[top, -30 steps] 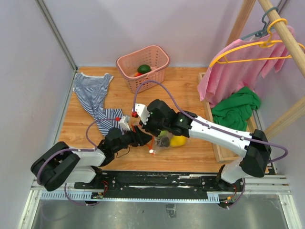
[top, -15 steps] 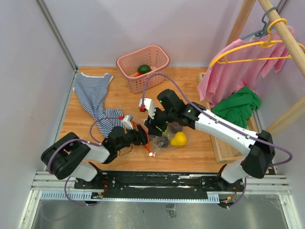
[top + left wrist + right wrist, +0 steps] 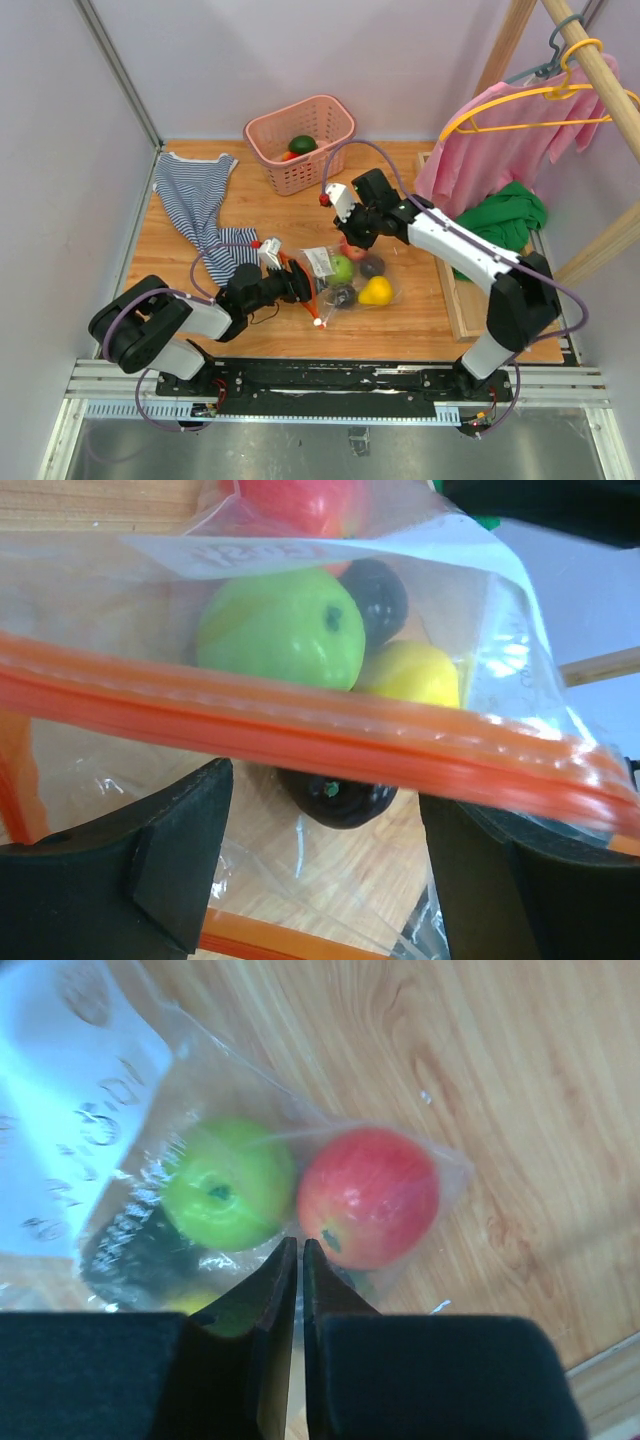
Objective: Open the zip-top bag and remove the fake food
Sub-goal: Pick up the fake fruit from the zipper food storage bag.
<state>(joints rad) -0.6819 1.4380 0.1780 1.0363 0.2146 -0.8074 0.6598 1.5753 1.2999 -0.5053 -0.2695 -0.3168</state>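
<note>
Resting on the wooden surface [image 3: 400, 190], near the middle, the zip-top bag [image 3: 322, 262] holds the fake food [image 3: 343, 268]; its orange strip [image 3: 300, 730] looks partly parted at the left, so emptying remains. The left tool [image 3: 304, 287] gapes wide around that strip, gripping nothing. The right tool [image 3: 351, 240], pinched shut and empty, hovers over the bag's far end.

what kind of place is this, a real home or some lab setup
Likely a robot test cell, not a home: plain pale walls box in a small wooden table, two arms are bolted to a metal rail at its edge, and a pink basket and clothes rack sit as props.
</note>
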